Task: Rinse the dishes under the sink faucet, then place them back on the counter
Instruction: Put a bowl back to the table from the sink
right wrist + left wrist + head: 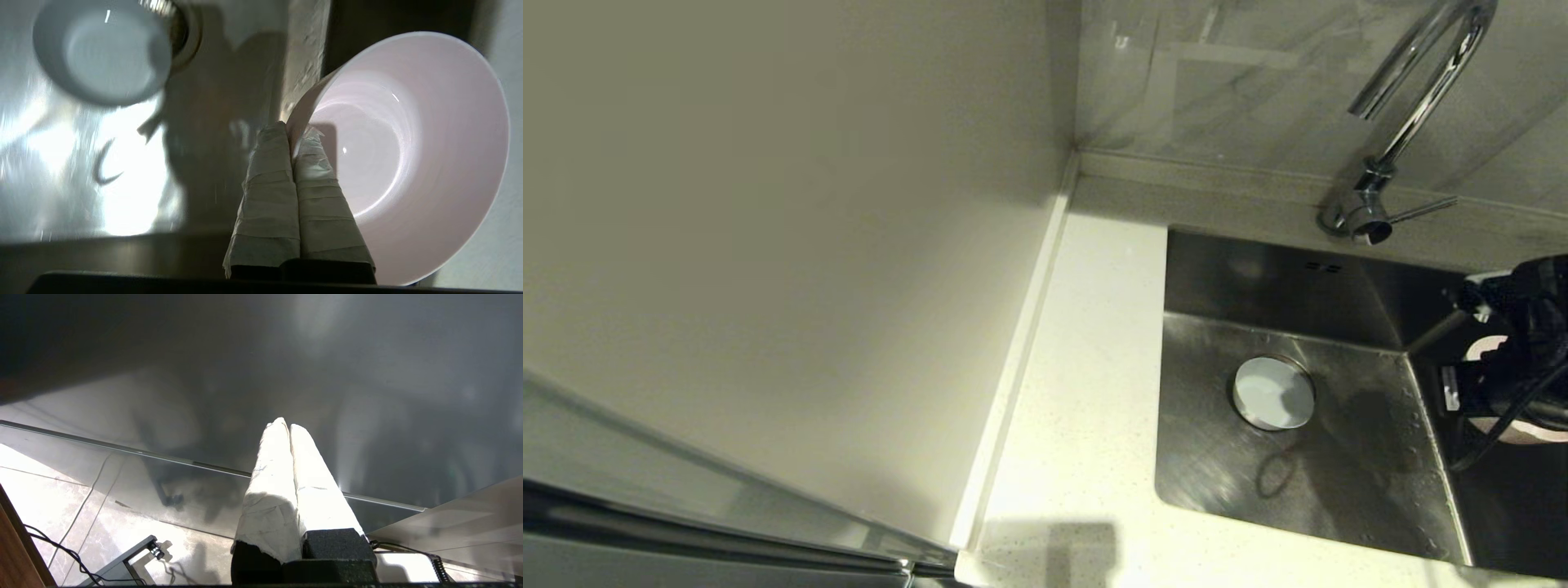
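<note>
A pale blue dish (1272, 392) sits upright over the drain of the steel sink (1339, 482); the right wrist view shows this dish (102, 53) too. My right gripper (1494, 380) hangs at the sink's right edge, shut on the rim of a pink dish (1523, 433). In the right wrist view the taped fingers (269, 171) pinch the tilted pink dish (408, 155), one inside the rim and one outside. The chrome faucet (1421, 90) arches over the sink's back edge. My left gripper (286, 424) is shut on nothing, away from the sink. A third dish is out of view.
The white speckled counter (1086, 367) runs along the sink's left side, with a raised edge strip (1021, 351) against the cream wall panel. The faucet's thin lever (1421, 211) points right. Two overflow slots (1321, 266) mark the sink's back wall.
</note>
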